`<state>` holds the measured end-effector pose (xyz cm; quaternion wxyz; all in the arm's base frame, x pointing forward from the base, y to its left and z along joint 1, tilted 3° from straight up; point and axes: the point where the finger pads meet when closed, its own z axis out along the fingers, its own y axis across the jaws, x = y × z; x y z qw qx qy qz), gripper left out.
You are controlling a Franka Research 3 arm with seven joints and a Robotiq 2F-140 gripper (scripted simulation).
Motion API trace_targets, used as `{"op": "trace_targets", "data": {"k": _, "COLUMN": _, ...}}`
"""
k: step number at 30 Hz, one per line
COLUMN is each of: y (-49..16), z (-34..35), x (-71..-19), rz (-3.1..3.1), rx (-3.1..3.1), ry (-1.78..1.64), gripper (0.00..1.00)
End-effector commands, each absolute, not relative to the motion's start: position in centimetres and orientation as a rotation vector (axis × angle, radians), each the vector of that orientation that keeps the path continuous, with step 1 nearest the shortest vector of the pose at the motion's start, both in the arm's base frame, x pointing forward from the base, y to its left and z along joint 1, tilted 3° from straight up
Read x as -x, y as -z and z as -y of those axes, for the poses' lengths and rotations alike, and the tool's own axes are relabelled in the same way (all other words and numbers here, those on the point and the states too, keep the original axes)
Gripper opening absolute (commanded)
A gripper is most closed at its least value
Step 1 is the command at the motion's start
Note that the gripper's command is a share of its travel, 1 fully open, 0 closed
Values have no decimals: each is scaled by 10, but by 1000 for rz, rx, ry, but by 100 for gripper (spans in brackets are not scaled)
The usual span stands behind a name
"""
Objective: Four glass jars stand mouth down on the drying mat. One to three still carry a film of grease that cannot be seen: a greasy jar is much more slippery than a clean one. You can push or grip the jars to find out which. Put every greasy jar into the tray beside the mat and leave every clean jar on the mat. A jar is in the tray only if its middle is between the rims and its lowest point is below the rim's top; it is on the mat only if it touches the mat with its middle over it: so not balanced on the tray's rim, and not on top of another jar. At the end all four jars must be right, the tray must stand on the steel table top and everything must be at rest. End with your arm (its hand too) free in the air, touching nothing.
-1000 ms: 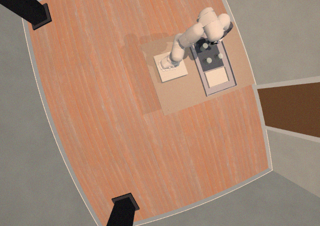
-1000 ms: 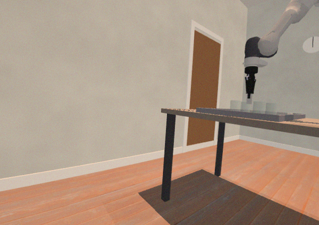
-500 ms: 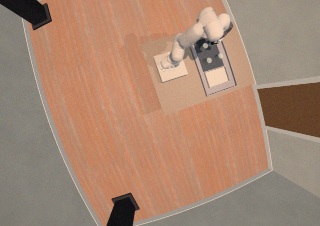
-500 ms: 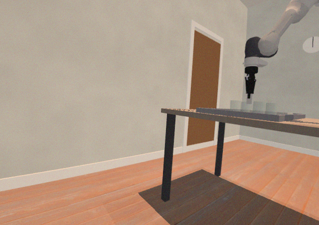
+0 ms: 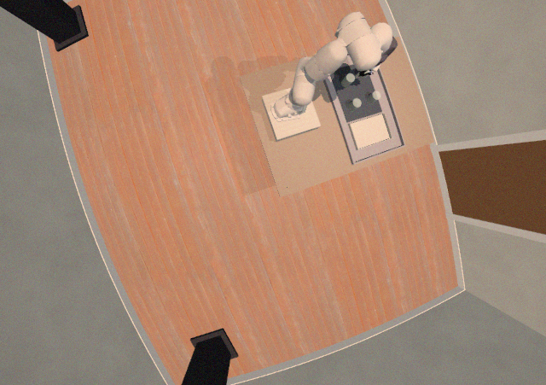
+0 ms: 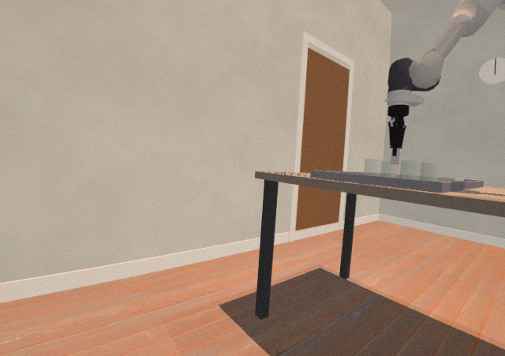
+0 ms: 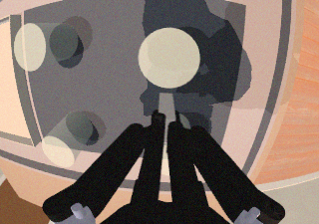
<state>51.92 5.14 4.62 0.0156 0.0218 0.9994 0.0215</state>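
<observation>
Four pale glass jars stand mouth down on the dark mat [image 5: 364, 113] [image 7: 115, 90]. One jar [image 5: 350, 78] [image 7: 169, 58] is just ahead of the fingertips in the wrist view. A second jar [image 5: 356, 102] [image 7: 30, 47] and a third jar [image 5: 375, 95] [image 7: 58, 150] stand nearer the tray [image 5: 370, 131] [image 7: 7, 85]. The fourth jar [image 7: 165, 166] is mostly hidden behind the fingers, and by the arm in the top view. My gripper [image 6: 394, 160] [image 7: 164, 103] is shut and empty, pointing down, its tips near jar-top height between the first and fourth jars. Contact cannot be told.
A raised rim [image 5: 341, 127] [image 6: 367, 178] [image 7: 285, 45] surrounds the steel top with the mat and tray. The wooden table [image 5: 308, 160] extends beyond it. The arm's base plate [image 5: 299, 129] stands on the table to the left in the top view.
</observation>
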Motion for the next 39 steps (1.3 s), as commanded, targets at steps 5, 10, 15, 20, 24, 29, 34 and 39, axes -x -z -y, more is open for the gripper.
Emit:
{"op": "trace_targets", "data": {"k": 5, "y": -47, "z": -52, "x": -519, "rz": -3104, "rx": -80, "ry": -70, "gripper": 0}}
{"op": "trace_targets", "data": {"k": 10, "y": -47, "z": -52, "x": -519, "rz": -3104, "rx": -80, "ry": -70, "gripper": 0}}
{"op": "trace_targets", "data": {"k": 15, "y": -47, "z": -52, "x": -518, "rz": -3104, "rx": -80, "ry": -70, "gripper": 0}}
{"op": "trace_targets", "data": {"k": 20, "y": -47, "z": -52, "x": -518, "rz": -3104, "rx": -80, "ry": -70, "gripper": 0}}
{"op": "trace_targets", "data": {"k": 24, "y": -47, "z": -52, "x": -517, "rz": -3104, "rx": -80, "ry": -70, "gripper": 0}}
{"op": "trace_targets", "data": {"k": 29, "y": -47, "z": -52, "x": -516, "rz": -3104, "rx": -80, "ry": -70, "gripper": 0}}
{"op": "trace_targets", "data": {"k": 34, "y": -47, "z": -52, "x": -516, "rz": -3104, "rx": -80, "ry": -70, "gripper": 0}}
{"op": "trace_targets", "data": {"k": 39, "y": -47, "z": -52, "x": -515, "rz": -3104, "rx": -80, "ry": -70, "gripper": 0}}
